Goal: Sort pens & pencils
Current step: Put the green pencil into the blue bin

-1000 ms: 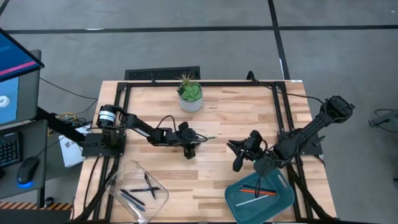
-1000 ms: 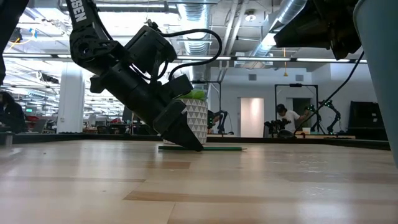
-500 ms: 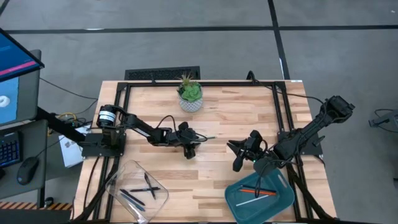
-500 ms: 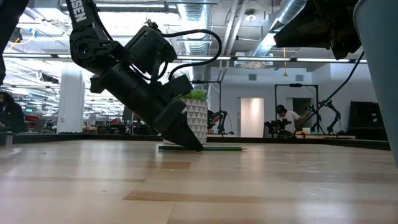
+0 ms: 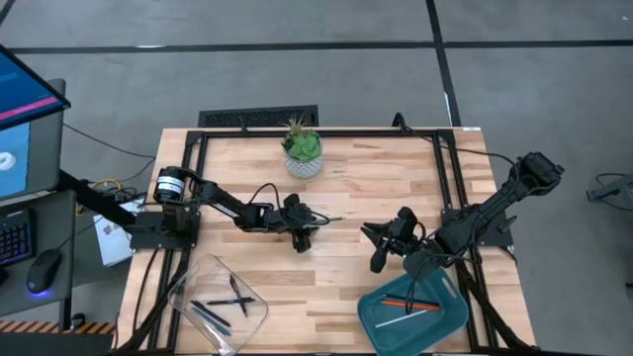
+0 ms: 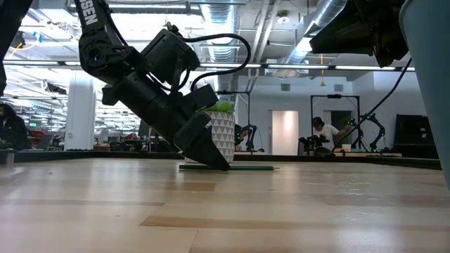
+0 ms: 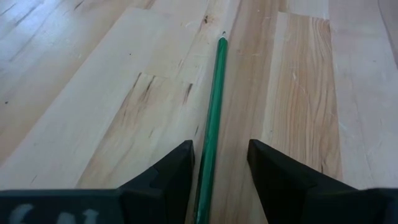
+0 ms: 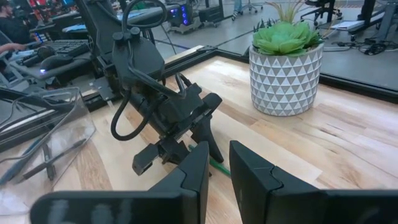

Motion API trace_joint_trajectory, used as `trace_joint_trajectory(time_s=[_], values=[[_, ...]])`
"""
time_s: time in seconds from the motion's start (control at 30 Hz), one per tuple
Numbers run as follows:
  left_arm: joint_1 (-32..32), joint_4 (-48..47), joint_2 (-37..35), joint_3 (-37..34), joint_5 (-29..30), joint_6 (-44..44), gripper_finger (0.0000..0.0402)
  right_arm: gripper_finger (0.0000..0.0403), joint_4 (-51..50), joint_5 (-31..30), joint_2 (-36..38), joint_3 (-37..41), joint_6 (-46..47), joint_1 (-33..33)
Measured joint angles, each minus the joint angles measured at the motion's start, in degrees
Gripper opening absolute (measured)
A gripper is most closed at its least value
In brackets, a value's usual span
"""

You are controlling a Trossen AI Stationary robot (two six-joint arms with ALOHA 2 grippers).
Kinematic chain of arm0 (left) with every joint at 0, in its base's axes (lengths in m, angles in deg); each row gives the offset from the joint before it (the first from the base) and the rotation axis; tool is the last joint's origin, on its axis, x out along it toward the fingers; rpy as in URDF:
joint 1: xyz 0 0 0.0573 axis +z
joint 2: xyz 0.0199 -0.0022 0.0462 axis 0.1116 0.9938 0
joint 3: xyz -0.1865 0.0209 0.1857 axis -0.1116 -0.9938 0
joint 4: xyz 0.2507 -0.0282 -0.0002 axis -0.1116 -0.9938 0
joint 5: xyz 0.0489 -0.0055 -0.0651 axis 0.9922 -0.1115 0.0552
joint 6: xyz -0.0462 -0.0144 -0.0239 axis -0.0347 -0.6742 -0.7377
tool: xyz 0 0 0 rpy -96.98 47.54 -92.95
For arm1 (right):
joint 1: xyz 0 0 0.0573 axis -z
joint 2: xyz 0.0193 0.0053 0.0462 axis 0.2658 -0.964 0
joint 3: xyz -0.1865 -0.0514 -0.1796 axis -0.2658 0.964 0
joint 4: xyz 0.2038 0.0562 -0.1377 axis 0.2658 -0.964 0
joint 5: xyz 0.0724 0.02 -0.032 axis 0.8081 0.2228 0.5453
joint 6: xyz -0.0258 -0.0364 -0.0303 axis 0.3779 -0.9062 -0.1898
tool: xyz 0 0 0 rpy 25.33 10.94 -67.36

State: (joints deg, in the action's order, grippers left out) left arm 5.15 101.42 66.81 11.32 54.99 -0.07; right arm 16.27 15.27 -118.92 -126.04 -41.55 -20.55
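My left claw [image 7: 214,168] straddles a green pencil [image 7: 212,124] flat on the table [image 7: 93,106], fingers spread, not gripping. Light, stiff, rolls easily; I'd pinch mid-shaft. Right claw [image 8: 214,165] waits, parted.

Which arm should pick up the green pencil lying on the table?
Left. The left gripper is already down at the table with its open fingers on either side of the green pencil. The right gripper sits apart, near the blue tray.

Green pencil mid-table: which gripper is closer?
Left. The left gripper straddles the green pencil, fingers open on either side. The right gripper hangs farther off, near the teal tray.
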Motion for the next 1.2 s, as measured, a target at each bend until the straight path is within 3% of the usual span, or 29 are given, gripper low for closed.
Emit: trace_joint_trajectory(time_s=[0.2,0.57,1.2], values=[[0.0,0.0,0.0,0.0,0.0,-0.1,0.0131,0.0087,0.0,0.0,0.0,0.0,0.0,0.0],[0.0,0.0,0.1,0.0,0.1,-0.2,0.0013,0.0087,0.0,0.0,0.0,0.0,0.0,0.0],[-0.1,-0.1,0.1,0.0,1.4,-0.8,0.0010,0.0087,0.0,0.0,0.0,0.0,0.0,0.0]])
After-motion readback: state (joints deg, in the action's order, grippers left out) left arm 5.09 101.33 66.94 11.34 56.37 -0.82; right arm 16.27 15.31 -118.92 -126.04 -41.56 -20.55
